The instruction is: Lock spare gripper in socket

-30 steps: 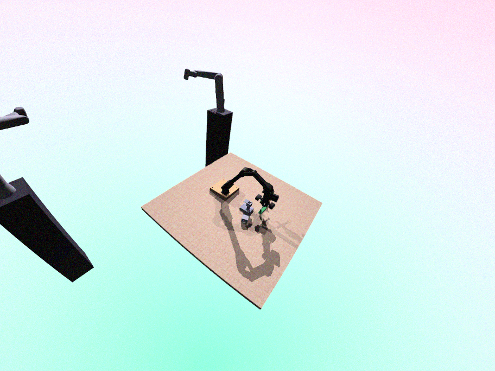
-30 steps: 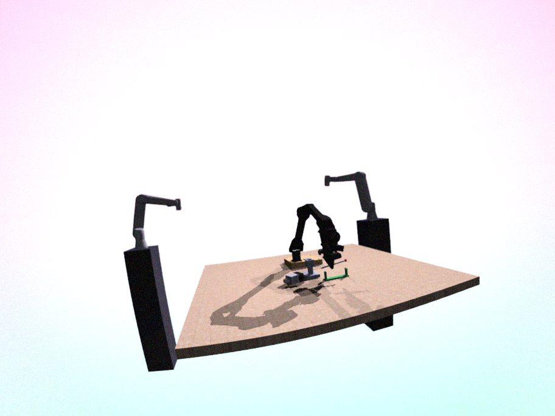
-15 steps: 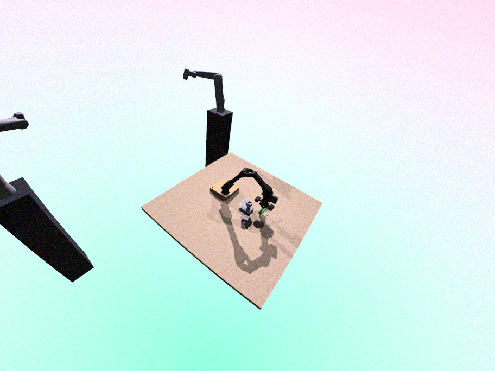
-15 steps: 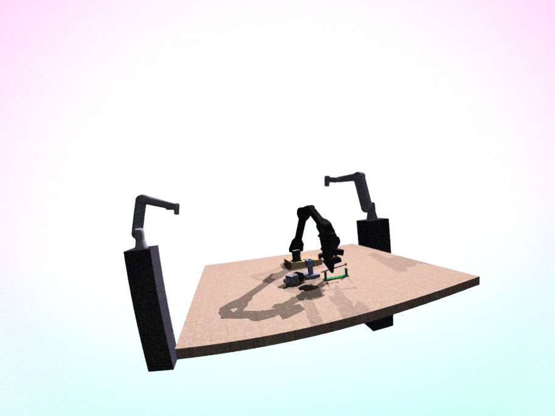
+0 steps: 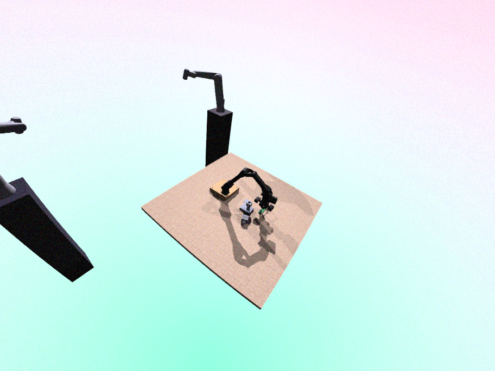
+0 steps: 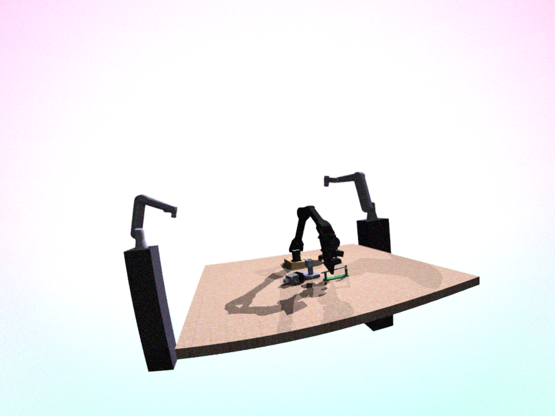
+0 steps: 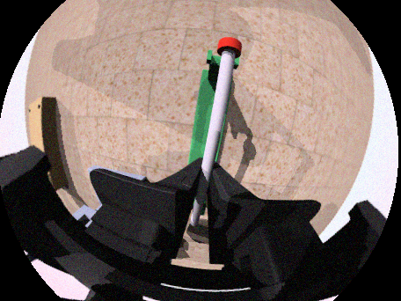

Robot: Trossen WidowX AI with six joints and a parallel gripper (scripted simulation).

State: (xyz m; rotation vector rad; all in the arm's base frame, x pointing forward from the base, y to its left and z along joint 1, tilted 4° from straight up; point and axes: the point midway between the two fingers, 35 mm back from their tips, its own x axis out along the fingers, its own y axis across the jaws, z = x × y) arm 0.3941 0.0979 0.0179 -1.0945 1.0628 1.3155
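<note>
My gripper [image 5: 263,206] [image 6: 331,272] [image 7: 206,163] is shut on the pale lock pin [image 6: 340,268] [image 7: 218,114], which has a red head [image 6: 345,266] [image 7: 229,46]. The pin lies level along the green cradle [image 5: 262,210] [image 6: 336,277] [image 7: 199,128], at about the height of its end posts. The red head sticks out past the far post. Whether the pin rests in the posts, I cannot tell. The blue-grey mount [image 5: 247,208] [image 6: 310,269] stands beside the cradle. The dark and grey spare gripper [image 5: 245,221] [image 6: 292,278] lies on the table by the mount, outside the socket.
The arm's wooden base plate [image 5: 217,187] [image 6: 293,264] [image 7: 36,125] is behind the mount. Two black pedestals [image 5: 217,133] [image 5: 37,227] [image 6: 145,304] [image 6: 373,235] with other arms stand by the table [image 5: 188,223] [image 6: 381,291]. In the wrist view, my fingers hide the cradle's near end.
</note>
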